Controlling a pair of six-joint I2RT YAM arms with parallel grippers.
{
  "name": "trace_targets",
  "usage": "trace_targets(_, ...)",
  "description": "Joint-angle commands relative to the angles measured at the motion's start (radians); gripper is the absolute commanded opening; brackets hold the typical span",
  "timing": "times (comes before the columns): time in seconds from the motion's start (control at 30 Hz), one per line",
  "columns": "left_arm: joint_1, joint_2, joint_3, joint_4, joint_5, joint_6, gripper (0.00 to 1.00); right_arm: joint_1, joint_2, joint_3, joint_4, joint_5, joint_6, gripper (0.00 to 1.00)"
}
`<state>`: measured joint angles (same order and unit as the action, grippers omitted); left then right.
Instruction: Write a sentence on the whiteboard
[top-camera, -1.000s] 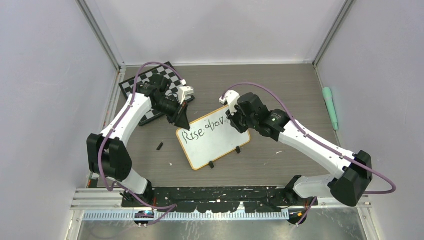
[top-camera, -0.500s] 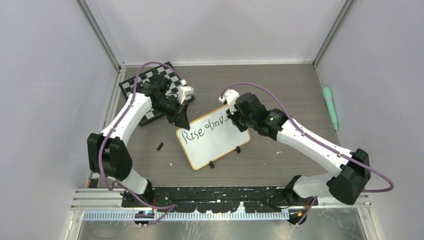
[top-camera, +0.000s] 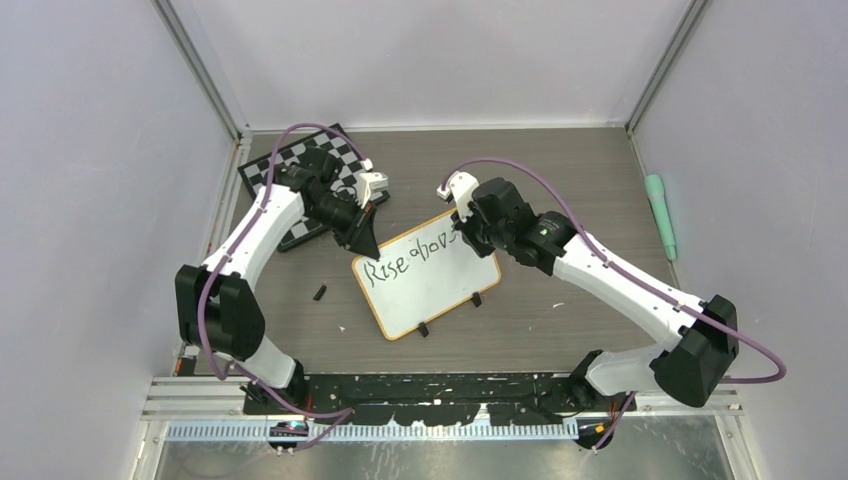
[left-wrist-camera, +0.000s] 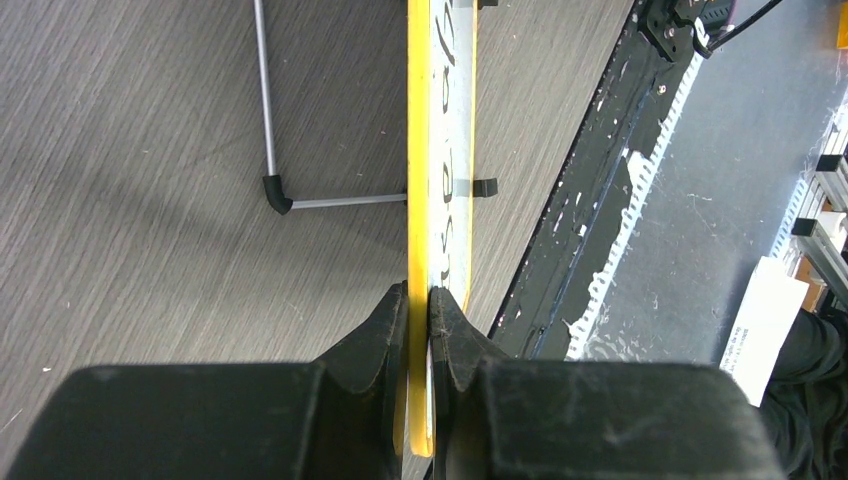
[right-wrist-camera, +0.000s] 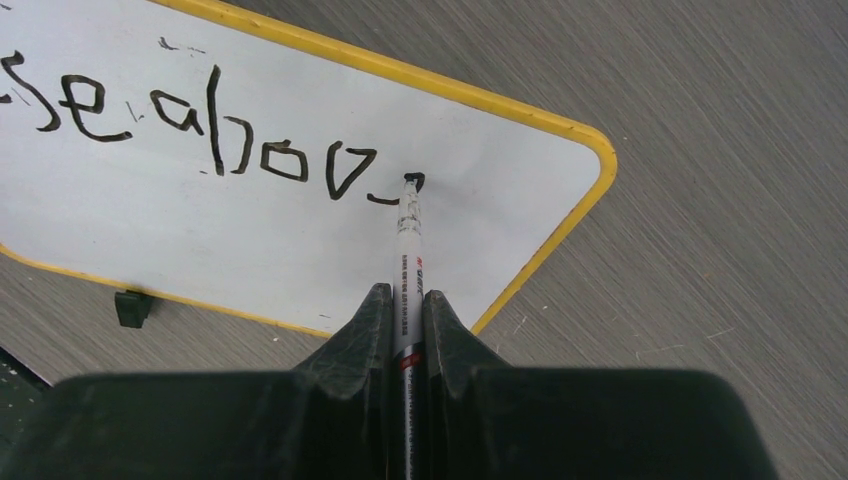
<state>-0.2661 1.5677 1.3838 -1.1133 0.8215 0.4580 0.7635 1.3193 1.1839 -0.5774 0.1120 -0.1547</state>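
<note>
Whiteboard (top-camera: 430, 295) long axis diag, near-left to far-right.

Right wrist view: sentence (right-wrist-camera: 214, 115) cut off at 9 o'clock edge; marker (right-wrist-camera: 408, 250) rear hidden inside right gripper (right-wrist-camera: 406, 293). Top view: whiteboard (top-camera: 430, 295) 1 o'clock corner covered by that gripper.

even bright light, soft shadows

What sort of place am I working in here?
Probably a robot lab test cell: plain walls on metal frame posts, a calibration chessboard on the table, and a mounting rail at its near edge.
</note>
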Motion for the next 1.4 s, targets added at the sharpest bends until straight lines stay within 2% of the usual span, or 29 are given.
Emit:
trace_targets(0.0,-0.013,0.012,0.019,0.008,0.002,0.041,0.01,-0.001,0.02,0.006,0.03,-0.062,0.017,0.0)
trace_targets(0.6,-0.013,0.013,0.013,0.008,-0.003,0.044,0.0,-0.002,-0.034,-0.063,-0.013,-0.029,-0.01,0.0)
trace_targets(0.87,-0.013,0.016,0.014,0.012,-0.003,0.041,0.01,-0.011,-0.028,-0.02,-0.015,0.027,-0.022,0.0)
trace_targets(1.07,-0.013,0.007,0.015,0.01,-0.006,0.041,0.01,-0.011,-0.016,0.021,-0.036,0.012,-0.026,0.0)
trace_targets(1.2,-0.013,0.002,0.021,0.005,0.0,0.037,0.07,-0.011,-0.028,0.042,-0.071,-0.034,-0.027,0.0)
trace_targets(1.37,-0.013,-0.009,0.016,0.011,0.01,0.039,0.21,-0.007,-0.06,0.045,-0.1,-0.143,-0.018,0.0)
